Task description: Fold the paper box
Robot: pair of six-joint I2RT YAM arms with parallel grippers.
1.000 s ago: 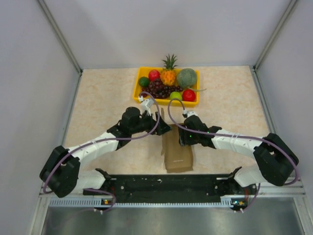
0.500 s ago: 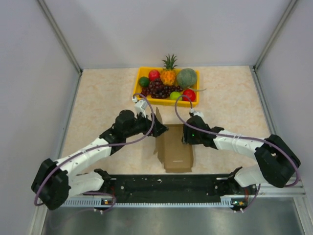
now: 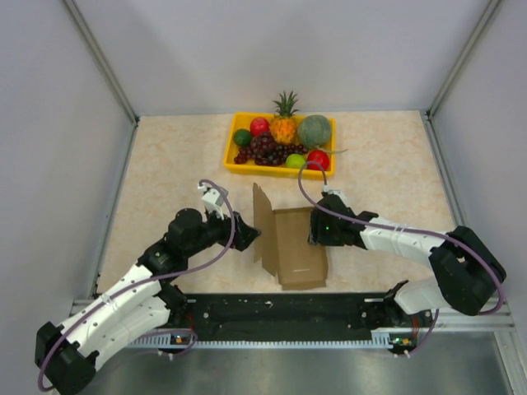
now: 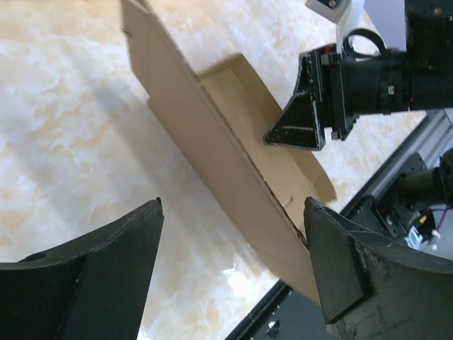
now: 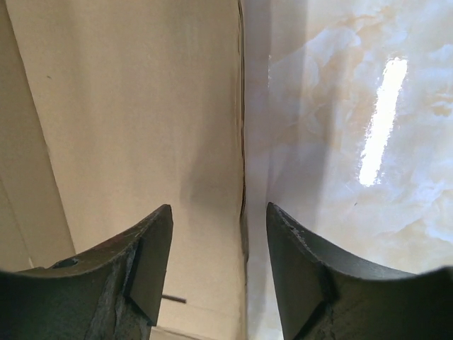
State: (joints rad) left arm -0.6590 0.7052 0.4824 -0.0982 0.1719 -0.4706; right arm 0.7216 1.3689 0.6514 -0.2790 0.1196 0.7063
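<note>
Near edge, between the two arms: the paper box [image 3: 298,255] lies on the glossy marble-patterned table [image 3: 165,156]. It is plain brown card, matte, a flat rectangular panel with creased folds. Its long left flap stands up, tilted.

The left gripper [image 3: 249,234] sits just left of that flap, one fingertip at its edge. We note its black wedge fingers [image 4: 106,269] spread wide, gripping nothing.

The right gripper [image 3: 314,232] is at the box's right edge, fingers parted to either side of the edge line. We cannot tell whether they touch the card.

Farther back, well apart from the box: a yellow plastic tray [image 3: 272,171], shallow and rectangular. It holds a pineapple [image 3: 285,125], a round grey-green melon [image 3: 314,130], dark grapes [image 3: 265,148], two red fruits and two green ones.
</note>
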